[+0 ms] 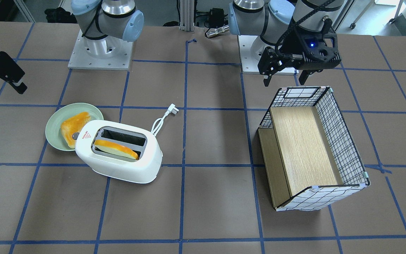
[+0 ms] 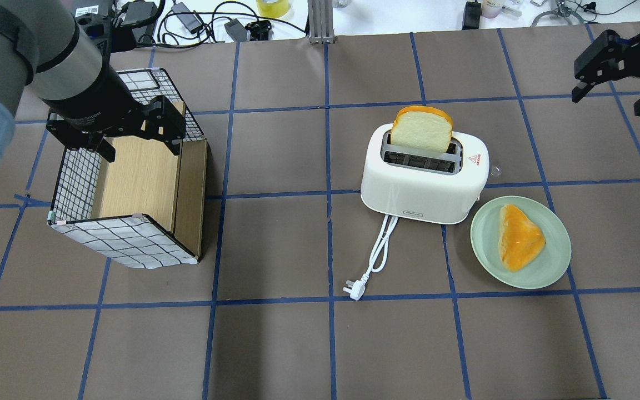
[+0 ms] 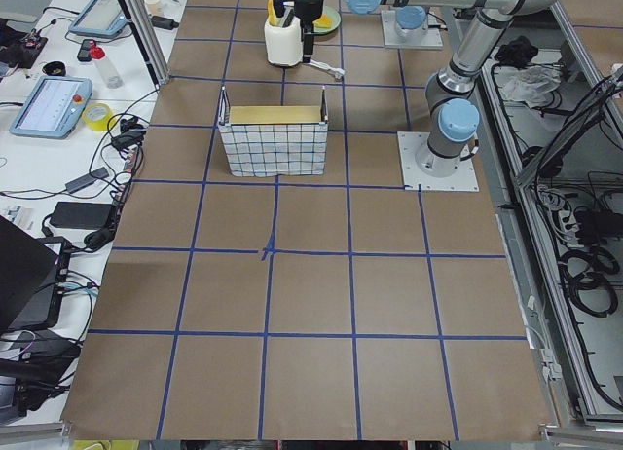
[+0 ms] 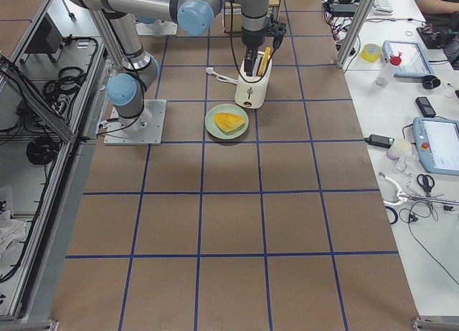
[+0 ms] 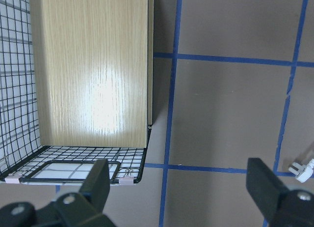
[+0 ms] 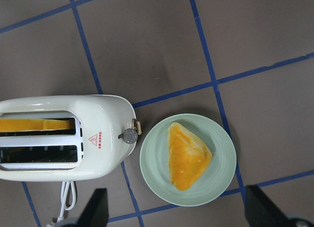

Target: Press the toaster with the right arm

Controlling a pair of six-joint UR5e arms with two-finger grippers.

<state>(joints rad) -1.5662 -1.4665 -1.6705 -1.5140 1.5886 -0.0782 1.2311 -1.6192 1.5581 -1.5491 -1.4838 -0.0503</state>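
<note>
The white toaster (image 2: 420, 183) stands right of the table's middle, with a slice of bread (image 2: 421, 130) upright in its far slot. It also shows in the front-facing view (image 1: 118, 155) and in the right wrist view (image 6: 64, 138), with its grey knob (image 6: 130, 135) on the end toward the plate. My right gripper (image 2: 608, 103) is open and empty. It hangs in the air, apart from the toaster, out past its knob end; it also shows in the front-facing view (image 1: 4, 87). In its wrist view its fingertips (image 6: 98, 207) stand wide apart.
A green plate (image 2: 553, 266) with a second slice of bread (image 2: 517, 236) lies next to the toaster's knob end. The white cord and plug (image 2: 353, 289) trail toward the robot. My left gripper (image 2: 141, 150) is open over the wire basket (image 2: 125, 239) with a wooden bottom.
</note>
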